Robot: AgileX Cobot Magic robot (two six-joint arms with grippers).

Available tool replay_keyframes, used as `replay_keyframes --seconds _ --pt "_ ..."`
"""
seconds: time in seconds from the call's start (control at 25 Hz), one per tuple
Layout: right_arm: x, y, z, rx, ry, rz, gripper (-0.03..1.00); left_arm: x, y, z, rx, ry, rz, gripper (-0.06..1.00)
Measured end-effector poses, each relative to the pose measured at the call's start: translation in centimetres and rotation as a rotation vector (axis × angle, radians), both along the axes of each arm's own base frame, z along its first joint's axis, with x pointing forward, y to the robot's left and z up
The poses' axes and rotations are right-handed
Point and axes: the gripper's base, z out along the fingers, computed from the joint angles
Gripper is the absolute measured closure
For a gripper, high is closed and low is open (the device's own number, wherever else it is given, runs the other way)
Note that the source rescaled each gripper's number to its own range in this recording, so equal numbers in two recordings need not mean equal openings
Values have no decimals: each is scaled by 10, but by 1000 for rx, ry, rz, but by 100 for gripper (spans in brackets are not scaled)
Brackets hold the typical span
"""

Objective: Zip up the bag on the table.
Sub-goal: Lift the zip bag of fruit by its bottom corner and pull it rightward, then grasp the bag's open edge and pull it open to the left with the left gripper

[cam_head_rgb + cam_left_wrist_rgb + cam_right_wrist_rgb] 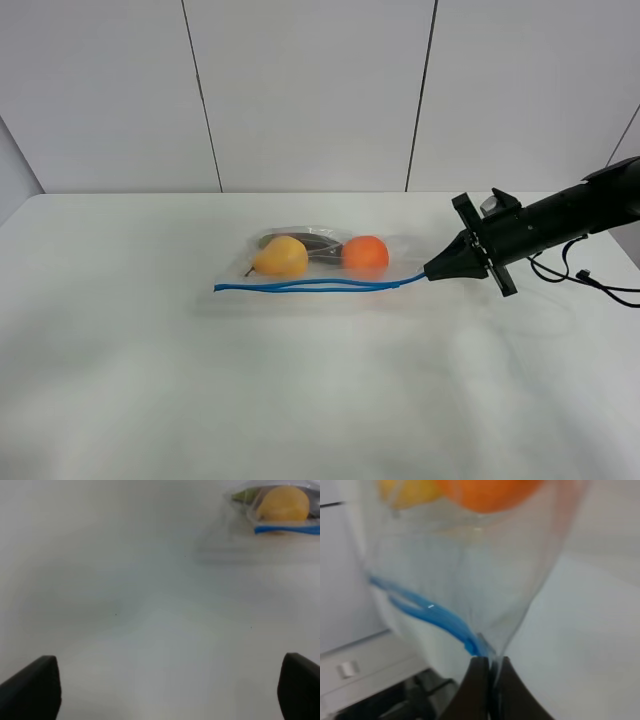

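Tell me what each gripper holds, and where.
The right gripper pinches the clear plastic zip bag at the corner end of its thin blue zip strip. The left gripper is open, holding nothing.

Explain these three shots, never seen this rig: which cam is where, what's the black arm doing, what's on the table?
It is a two-armed robot; each arm ends in a two-fingered gripper. The wide picture comes from a camera mounted high, off the arms; the other two cameras sit on the wrists. On the white table lies a clear bag holding a pear, an orange and a dark item. The right gripper is shut on the bag's corner at the end of the blue zip strip, whose two lines gape apart, so it is not zipped. The left gripper is open above the table, with the bag's end in its view; that arm is outside the wide picture.
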Motion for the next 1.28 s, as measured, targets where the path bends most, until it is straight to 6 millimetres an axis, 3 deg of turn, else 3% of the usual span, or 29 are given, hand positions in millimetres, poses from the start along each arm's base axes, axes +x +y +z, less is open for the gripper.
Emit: replay_keyframes --seconds 0.44,1.28 --pt "-4 70 26 108 -59 99 97 0 0 0 0 0 0 -6" --pt "-4 72 26 111 -59 102 97 0 0 0 0 0 0 -6"
